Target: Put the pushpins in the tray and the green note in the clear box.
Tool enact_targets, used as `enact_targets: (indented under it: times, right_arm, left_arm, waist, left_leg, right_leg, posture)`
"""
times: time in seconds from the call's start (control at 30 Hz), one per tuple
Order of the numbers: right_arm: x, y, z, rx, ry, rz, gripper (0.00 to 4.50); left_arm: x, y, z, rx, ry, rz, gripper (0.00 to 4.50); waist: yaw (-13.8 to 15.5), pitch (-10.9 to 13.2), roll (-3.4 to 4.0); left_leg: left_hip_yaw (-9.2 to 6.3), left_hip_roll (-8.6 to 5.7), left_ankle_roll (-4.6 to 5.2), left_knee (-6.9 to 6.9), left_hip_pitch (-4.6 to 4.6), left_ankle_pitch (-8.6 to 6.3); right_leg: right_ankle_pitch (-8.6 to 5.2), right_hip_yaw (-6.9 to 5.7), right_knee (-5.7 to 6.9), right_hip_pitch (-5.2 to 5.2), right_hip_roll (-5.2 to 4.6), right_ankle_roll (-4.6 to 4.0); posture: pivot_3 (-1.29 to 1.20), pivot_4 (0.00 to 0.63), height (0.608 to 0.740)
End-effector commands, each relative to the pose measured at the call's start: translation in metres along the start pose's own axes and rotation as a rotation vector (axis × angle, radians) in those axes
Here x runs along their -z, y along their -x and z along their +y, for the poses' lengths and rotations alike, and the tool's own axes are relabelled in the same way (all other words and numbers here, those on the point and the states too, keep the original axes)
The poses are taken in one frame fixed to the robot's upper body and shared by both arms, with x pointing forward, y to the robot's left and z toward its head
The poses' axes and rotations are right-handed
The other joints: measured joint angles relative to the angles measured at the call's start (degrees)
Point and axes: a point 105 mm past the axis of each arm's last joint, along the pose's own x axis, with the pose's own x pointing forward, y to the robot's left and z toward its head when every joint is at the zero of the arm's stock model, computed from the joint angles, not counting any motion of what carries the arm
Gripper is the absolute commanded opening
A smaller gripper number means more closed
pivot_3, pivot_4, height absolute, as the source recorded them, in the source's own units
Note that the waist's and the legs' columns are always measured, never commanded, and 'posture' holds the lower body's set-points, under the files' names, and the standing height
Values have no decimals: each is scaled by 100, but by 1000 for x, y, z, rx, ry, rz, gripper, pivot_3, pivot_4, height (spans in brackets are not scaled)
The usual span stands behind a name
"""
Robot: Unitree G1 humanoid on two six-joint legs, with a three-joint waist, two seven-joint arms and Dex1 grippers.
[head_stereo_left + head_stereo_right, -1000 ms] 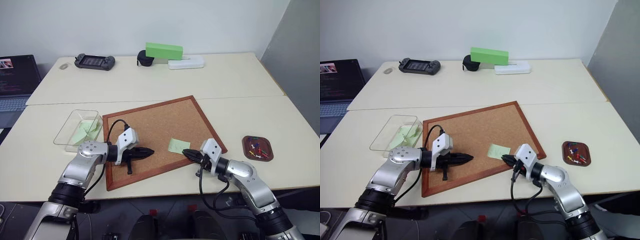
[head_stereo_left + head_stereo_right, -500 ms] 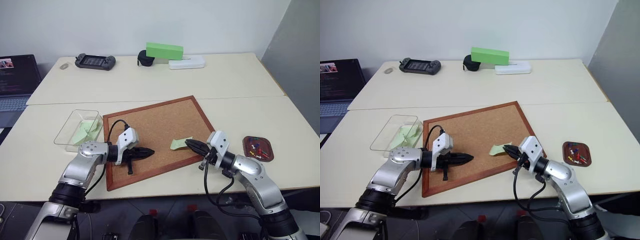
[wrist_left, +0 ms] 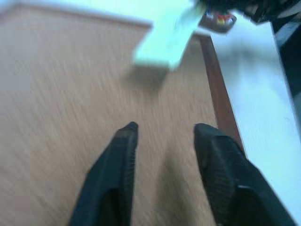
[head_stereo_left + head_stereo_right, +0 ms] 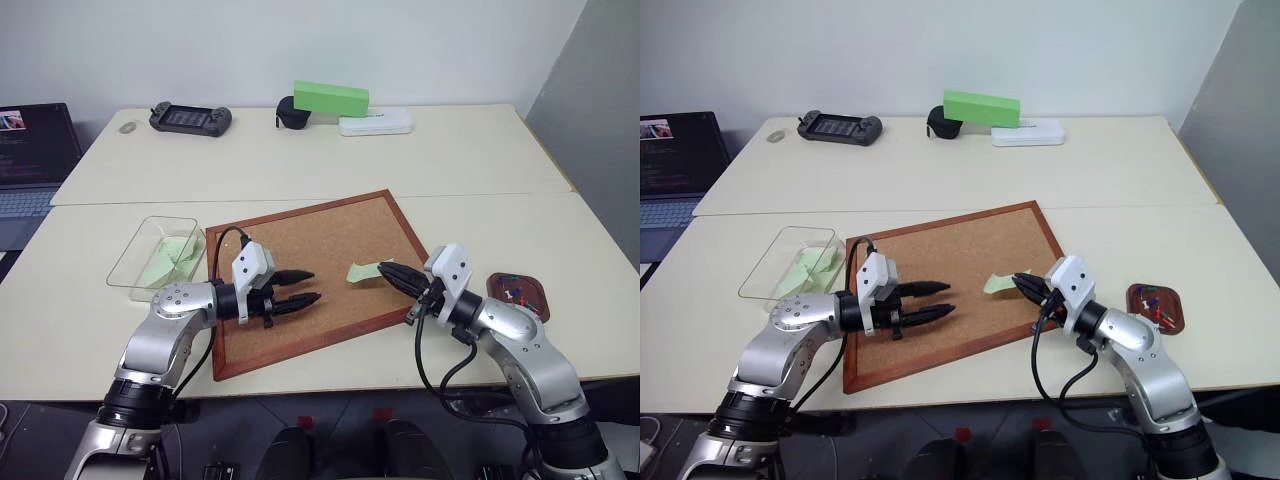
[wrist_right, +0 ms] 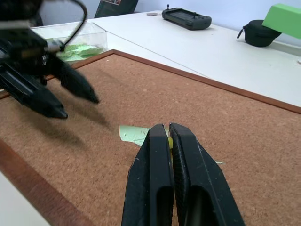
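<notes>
Right gripper [image 4: 385,269] clamped on green note [image 4: 362,272] above corkboard [image 4: 320,250], parted left gripper [image 4: 306,287] opposite.

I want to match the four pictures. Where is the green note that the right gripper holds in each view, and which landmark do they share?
Left eye view: the green note hangs at the right gripper, above the corkboard.
Right eye view: the same, right of centre.
Left wrist view: upper centre, blurred.
Right wrist view: just beyond the shut fingertips.
Shared landmark: the corkboard's brown frame.
</notes>
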Motion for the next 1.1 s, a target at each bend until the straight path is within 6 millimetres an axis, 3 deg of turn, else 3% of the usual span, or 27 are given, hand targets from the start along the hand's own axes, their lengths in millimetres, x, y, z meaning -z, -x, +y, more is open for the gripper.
enact_targets:
  times: [0.03, 0.3, 0.57, 0.8, 0.83, 1.1]
  right_arm:
    - [-18, -2, 0, -4, 27, -57, 0]
    - [-27, -14, 11, -48, 19, -84, 0]
    - [-37, -22, 31, -113, -16, -120, 0]
    - [-42, -27, 35, -124, -31, -138, 0]
    - [-42, -27, 35, -124, -31, -139, 0]
    - [-37, -27, 29, -105, -32, -125, 0]
  left_arm:
    - [-17, -10, 4, -68, -367, -71, 3031]
    - [-15, -27, -1, -32, -584, -117, 3031]
    - [-14, -39, 2, -31, -663, -144, 3031]
    - [-16, -41, 0, -21, -657, -176, 3031]
    - [-16, -41, -1, -20, -654, -182, 2686]
    - [-16, -39, -3, -14, -649, -189, 1220]
  waist:
    - [7, 1, -1]
    - [3, 2, -3]
    - [-1, 2, -3]
    - [-6, 2, -3]
    - [-6, 2, -3]
    - [-6, 2, -3]
  left_leg:
    - [0, 0, 0, 0, -2, 0]
    - [2, -3, 0, 0, -5, 0]
    - [2, -7, 1, 1, -6, 0]
    - [2, -7, 1, 3, -6, 0]
    - [1, -7, 1, 3, -6, 0]
    - [1, -7, 1, 3, -6, 0]
  right_leg:
    - [0, 0, -4, 0, 0, 0]
    - [0, -4, -4, -1, 2, 0]
    - [0, -6, -1, -3, 14, 0]
    - [0, -8, 2, -4, 15, 1]
    - [0, -8, 2, -4, 15, 1]
    - [0, -8, 5, -5, 16, 1]
  posture:
    - [0, 150, 740]
    - [0, 150, 740]
    - [0, 150, 740]
    - [0, 150, 740]
    - [0, 150, 740]
    - [0, 150, 740]
